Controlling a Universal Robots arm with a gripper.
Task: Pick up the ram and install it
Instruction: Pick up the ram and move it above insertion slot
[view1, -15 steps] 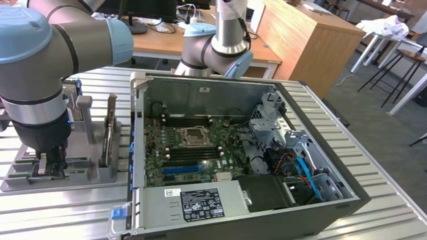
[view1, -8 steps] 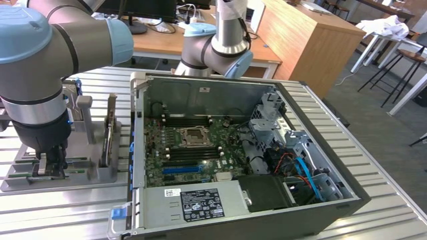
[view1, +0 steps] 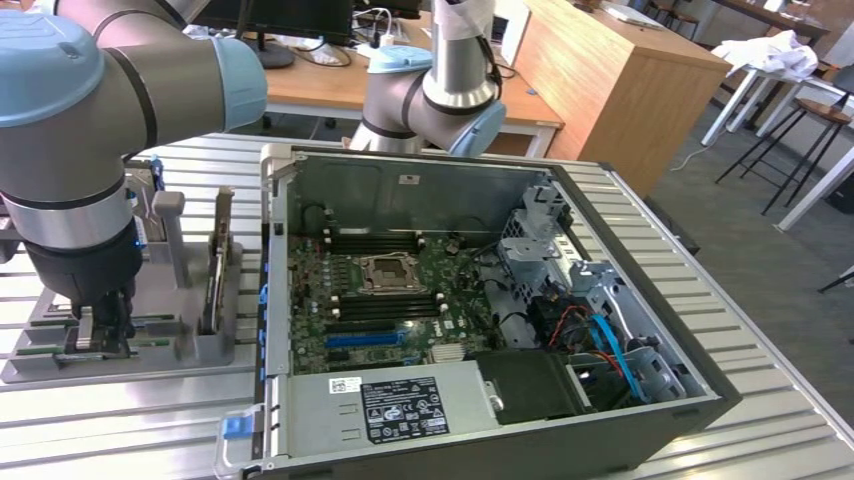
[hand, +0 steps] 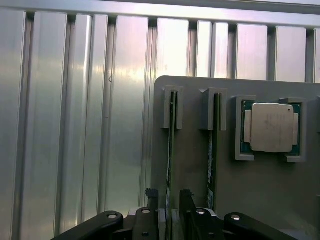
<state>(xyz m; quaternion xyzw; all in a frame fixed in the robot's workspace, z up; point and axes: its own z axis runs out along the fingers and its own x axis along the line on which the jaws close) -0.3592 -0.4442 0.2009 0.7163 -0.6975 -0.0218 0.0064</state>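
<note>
Ram stands on edge in slotted holder, both faces exposed for gripping; gripper jaws spread, straddling it, not yet closed.

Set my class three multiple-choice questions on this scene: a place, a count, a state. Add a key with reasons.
1. Where is the hand? A) inside the computer case B) over the grey holder C) over a conveyor belt
2. How many ram sticks stand in the holder? A) one B) two C) four
3. The hand's fingers are: A) shut on the processor B) shut on a stick C) open, astride a stick
Key: 1 B, holder beneath it, case alongside; 2 B, two fill slots; 3 C, gaps flank the stick, processor apart.
</note>
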